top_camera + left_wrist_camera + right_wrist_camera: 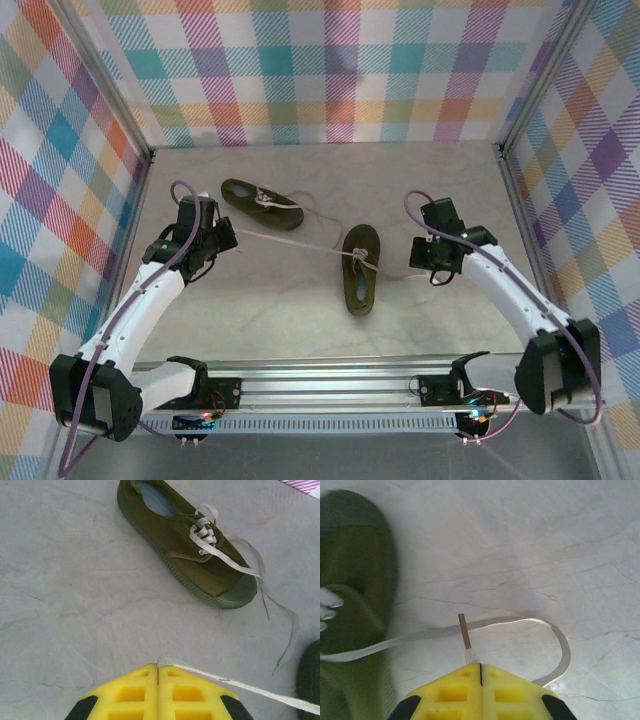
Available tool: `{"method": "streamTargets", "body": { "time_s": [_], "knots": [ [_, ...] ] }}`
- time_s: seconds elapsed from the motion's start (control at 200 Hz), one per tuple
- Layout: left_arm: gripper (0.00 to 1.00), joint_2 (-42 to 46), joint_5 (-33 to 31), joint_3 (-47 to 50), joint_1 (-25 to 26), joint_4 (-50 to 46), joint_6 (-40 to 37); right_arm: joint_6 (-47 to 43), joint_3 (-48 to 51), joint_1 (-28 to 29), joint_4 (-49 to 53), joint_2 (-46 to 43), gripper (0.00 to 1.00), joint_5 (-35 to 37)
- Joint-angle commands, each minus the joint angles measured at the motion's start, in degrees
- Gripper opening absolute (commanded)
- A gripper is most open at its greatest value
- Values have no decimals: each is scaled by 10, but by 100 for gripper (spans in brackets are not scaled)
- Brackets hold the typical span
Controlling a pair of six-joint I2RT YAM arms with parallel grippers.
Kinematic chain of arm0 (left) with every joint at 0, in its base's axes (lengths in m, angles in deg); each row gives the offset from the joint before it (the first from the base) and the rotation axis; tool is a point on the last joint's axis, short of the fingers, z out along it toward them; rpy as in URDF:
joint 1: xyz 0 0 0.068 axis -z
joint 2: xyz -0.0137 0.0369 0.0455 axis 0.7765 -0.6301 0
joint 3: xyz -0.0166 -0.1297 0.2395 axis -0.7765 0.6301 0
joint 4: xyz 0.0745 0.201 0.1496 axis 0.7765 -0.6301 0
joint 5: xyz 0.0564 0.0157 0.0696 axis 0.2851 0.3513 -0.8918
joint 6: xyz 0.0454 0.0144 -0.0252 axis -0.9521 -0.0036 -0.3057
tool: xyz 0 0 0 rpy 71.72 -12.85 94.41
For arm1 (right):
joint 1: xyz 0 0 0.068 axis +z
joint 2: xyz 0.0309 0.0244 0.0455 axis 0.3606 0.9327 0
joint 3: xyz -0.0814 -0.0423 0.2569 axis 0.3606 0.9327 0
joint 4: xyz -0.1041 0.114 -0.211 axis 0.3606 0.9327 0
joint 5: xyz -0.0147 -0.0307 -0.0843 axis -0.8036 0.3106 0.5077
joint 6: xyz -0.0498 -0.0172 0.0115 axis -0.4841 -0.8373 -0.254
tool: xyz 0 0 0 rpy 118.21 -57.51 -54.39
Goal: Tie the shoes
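Two dark olive shoes lie on the table: one at the back [262, 203], one in the middle [360, 268]. My left gripper [228, 238] is shut on a cream lace [290, 243] that runs taut to the middle shoe. In the left wrist view the yellow fingers [159, 666] pinch that lace [250, 687], with the back shoe [180, 537] ahead of them. My right gripper [418, 256] is to the right of the middle shoe. In the right wrist view my right gripper [480, 666] is shut on the other lace end; its brown tip [464, 630] sticks out and the lace [559, 645] loops back to the shoe [355, 585].
Plaid walls and metal posts [130, 200] enclose the pale stone-look table [260, 310]. The back shoe's loose laces [280, 625] trail on the table toward the middle shoe [311, 675]. A metal rail [330, 385] holding the arm bases runs along the near edge.
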Motion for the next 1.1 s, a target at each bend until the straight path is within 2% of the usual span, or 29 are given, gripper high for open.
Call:
{"method": "streamTargets", "body": {
  "time_s": [0.0, 0.105, 0.2, 0.405, 0.57, 0.72, 1.095],
  "knots": [
    [0, -2, 21, -24, 2, -1, 1, -11, 6, 25, -24, -45, 0, -43],
    [0, 5, 34, -24, 2, 9, 5, -16, 19, 36, -142, -75, 0, -95],
    [0, 10, 40, -25, 2, 10, 9, -30, 13, 49, -234, -69, 0, -125],
    [0, 20, 33, -32, 2, -4, 13, -78, -13, 108, -381, 0, 0, -165],
    [0, 22, 30, -38, 2, -11, 15, -82, -27, 171, -485, 65, 0, -180],
    [0, 23, 26, -42, 2, -15, 15, -80, -42, 215, -525, 123, 0, -199],
    [0, 27, 15, -44, 2, -21, 14, -69, -20, 280, -574, 220, 0, -262]
  ]
}}
